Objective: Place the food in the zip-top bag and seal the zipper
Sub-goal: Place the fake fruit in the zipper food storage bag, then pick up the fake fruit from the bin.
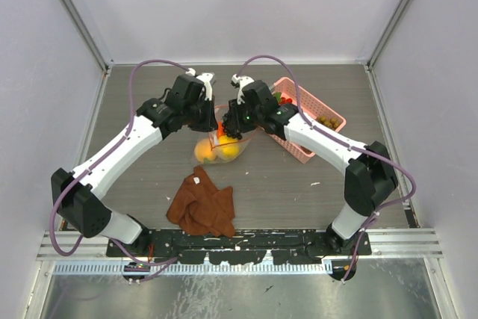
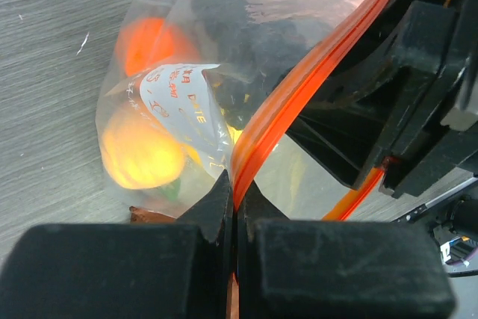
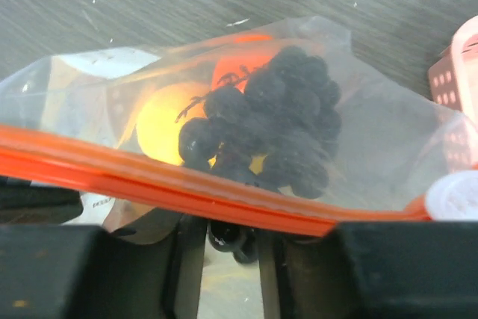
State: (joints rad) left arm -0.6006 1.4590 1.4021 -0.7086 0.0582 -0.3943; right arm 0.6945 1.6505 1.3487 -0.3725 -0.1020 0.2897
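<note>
The clear zip-top bag (image 1: 221, 147) hangs between my two grippers over the table's middle. My left gripper (image 2: 237, 193) is shut on its orange-red zipper (image 2: 299, 87) and sits at the bag's top (image 1: 211, 122). Inside the bag are the orange fruit (image 2: 146, 39), a yellow round fruit (image 2: 142, 156) and dark purple grapes (image 3: 276, 121). In the right wrist view the zipper (image 3: 149, 166) runs sideways across my right gripper (image 3: 230, 223), whose fingers stand a little apart with table showing between them. The right gripper (image 1: 234, 120) is at the bag's top too. Brownish-green grapes (image 1: 326, 120) lie in the basket.
A pink lattice basket (image 1: 299, 143) stands right of the bag, close under the right arm. A rust-brown cloth (image 1: 202, 203) lies crumpled on the table in front of the bag. Frame posts and walls border the table at left, right and back.
</note>
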